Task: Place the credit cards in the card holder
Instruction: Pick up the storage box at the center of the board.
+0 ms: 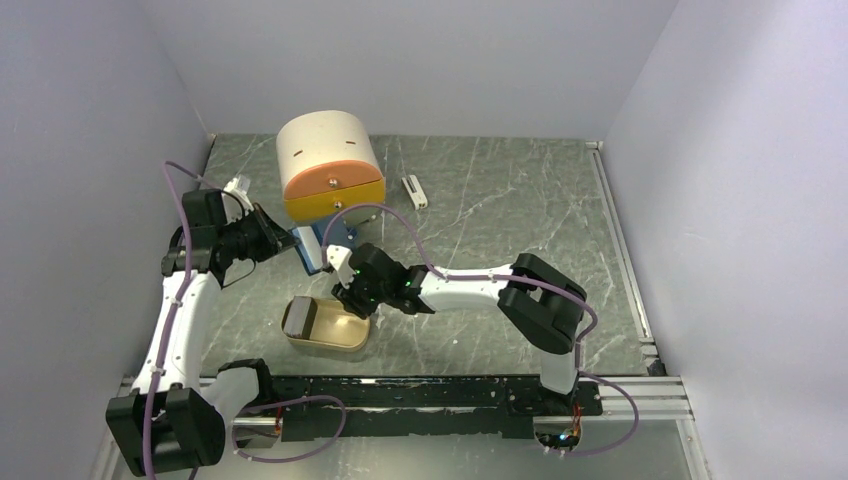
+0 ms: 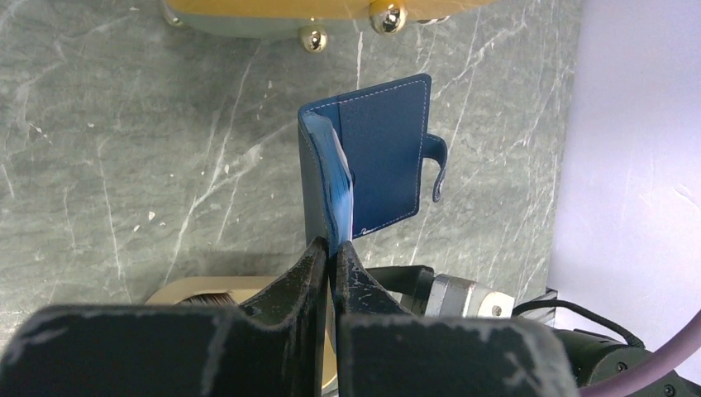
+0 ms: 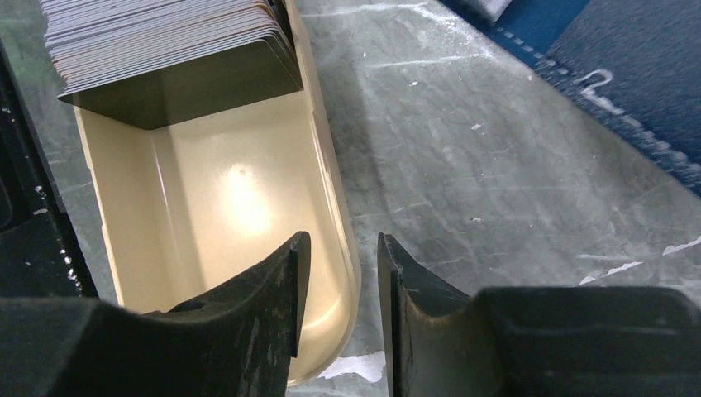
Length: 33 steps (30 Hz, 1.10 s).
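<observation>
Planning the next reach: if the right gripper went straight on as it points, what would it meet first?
Most likely the rim of the tan tin, right ahead of the open right gripper; the credit cards stacked inside lie farther on, to one side. Depth is unclear.

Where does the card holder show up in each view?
Top external: card holder left of centre, below the domed box.
Left wrist: card holder at centre, standing open, left claw shut on its edge.
Right wrist: card holder in the top-right corner.
Shared landmark: the tan tin, visible in all three.
</observation>
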{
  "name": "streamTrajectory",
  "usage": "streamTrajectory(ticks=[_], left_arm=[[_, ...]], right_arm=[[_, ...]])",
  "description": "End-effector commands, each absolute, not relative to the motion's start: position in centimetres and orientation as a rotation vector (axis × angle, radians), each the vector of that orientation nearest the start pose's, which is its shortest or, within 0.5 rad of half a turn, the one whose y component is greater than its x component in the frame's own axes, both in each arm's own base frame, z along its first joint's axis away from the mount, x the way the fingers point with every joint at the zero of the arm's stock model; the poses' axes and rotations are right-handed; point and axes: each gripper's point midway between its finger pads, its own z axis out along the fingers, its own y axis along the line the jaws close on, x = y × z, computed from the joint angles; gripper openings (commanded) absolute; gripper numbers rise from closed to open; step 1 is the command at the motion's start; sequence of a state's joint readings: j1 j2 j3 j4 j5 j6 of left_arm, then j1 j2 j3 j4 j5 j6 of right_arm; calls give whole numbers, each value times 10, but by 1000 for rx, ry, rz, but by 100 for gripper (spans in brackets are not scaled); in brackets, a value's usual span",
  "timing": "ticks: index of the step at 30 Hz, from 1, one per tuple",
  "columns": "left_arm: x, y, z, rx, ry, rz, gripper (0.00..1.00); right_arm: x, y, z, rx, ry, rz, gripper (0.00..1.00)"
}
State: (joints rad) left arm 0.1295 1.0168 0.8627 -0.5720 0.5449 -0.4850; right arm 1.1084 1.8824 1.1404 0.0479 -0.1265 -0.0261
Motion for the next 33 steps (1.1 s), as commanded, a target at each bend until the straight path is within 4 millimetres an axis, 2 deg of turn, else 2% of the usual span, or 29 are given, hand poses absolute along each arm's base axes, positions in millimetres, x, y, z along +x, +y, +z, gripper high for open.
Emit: streamTrajectory(ticks=[1,12,18,28,32,33], left_arm=[[279,-73,194,-389,2235,-824,9],[278,-74,193,-370,2234,-830,9],[277,-74,193,-363,2235,-828,9],[275,-78,206,-266,2216,-836,9],[275,-79,208,-262,2210,-846,9],[275,-79,208,-259,2209,-848,9]], right_arm=[[200,446,46,-1329,1938,678,39],[200,443,43,-1322,1951,665,28],[197,436,45,-1305,1964,661,17],[187,409,56,-1215,2045,653,2],[188,394,65,-1158,2092,605,0],[186,383,58,-1152,2123,575,0]])
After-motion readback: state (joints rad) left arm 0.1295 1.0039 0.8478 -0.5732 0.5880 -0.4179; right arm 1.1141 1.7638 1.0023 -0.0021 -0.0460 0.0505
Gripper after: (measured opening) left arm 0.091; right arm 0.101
